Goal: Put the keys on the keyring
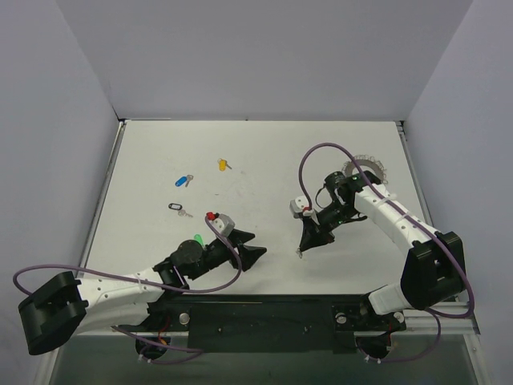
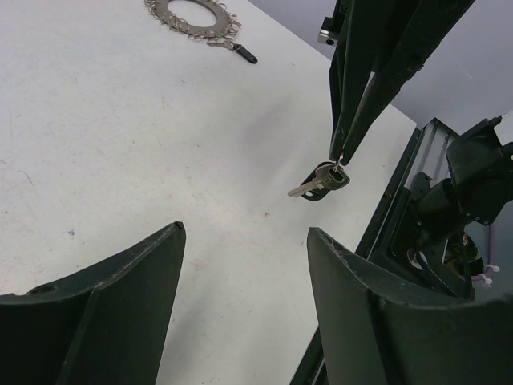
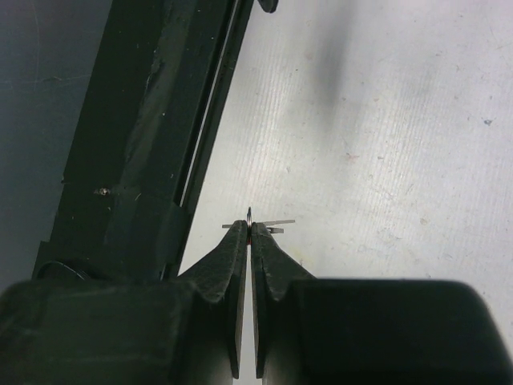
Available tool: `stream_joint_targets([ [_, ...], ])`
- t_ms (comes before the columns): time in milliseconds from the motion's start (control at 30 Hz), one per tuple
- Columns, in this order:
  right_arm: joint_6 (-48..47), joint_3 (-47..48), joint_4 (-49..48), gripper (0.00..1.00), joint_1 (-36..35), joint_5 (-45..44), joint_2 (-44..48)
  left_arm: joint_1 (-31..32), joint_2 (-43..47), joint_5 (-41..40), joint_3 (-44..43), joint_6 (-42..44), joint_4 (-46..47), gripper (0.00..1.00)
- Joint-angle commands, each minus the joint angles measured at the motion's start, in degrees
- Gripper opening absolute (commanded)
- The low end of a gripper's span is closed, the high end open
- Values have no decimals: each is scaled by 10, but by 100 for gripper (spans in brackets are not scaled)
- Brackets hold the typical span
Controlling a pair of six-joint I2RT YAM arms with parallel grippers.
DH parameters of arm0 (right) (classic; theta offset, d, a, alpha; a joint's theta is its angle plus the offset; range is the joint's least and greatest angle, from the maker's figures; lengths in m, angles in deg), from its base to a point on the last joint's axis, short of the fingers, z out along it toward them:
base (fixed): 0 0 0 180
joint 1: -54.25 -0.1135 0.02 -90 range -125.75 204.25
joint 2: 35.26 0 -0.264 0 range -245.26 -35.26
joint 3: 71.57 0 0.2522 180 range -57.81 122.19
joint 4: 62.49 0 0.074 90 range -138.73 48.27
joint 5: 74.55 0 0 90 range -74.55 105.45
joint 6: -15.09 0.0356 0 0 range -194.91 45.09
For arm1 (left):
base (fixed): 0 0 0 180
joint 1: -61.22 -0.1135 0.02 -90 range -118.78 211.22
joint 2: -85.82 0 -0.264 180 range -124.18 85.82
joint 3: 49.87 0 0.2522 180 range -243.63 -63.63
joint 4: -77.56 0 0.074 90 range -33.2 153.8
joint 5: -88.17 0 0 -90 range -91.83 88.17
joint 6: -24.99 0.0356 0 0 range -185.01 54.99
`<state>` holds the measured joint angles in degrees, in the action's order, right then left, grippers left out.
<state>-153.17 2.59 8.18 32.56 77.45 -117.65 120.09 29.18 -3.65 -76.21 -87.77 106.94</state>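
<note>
My right gripper (image 1: 302, 249) is shut on a small silver key with a dark head (image 2: 323, 180) and holds it well above the table at centre right. In the right wrist view the key (image 3: 276, 224) shows edge-on between the closed tips (image 3: 250, 228). My left gripper (image 1: 250, 252) is open and empty, its fingers (image 2: 132, 301) pointing at the held key from the left. The keyring (image 1: 365, 170), a flat beaded silver ring, lies at the back right, behind the right arm; it also shows in the left wrist view (image 2: 192, 18). Loose keys lie at the back left: yellow (image 1: 223, 164), blue (image 1: 184, 180), black-headed (image 1: 177, 208).
A small black piece (image 2: 244, 54) lies against the keyring's rim. The black base rail (image 1: 264, 313) runs along the table's near edge. Purple cables loop from both arms. Grey walls close in the back and sides.
</note>
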Motion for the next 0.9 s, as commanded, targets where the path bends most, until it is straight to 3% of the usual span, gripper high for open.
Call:
stream_joint_targets([
  [0, -96, -13, 65, 0, 5, 39, 5, -2, -8, 15, 1, 4, 50, 72],
  [467, -297, -28, 168, 0, 24, 30, 17, -2, 6, 11, 16, 15, 59, 72],
  [667, -281, -28, 167, 0, 43, 1, 21, -2, 25, 7, 21, 18, 49, 72],
  [867, -154, -19, 163, 0, 126, -94, 51, -3, 65, -5, 32, 28, 22, 72],
])
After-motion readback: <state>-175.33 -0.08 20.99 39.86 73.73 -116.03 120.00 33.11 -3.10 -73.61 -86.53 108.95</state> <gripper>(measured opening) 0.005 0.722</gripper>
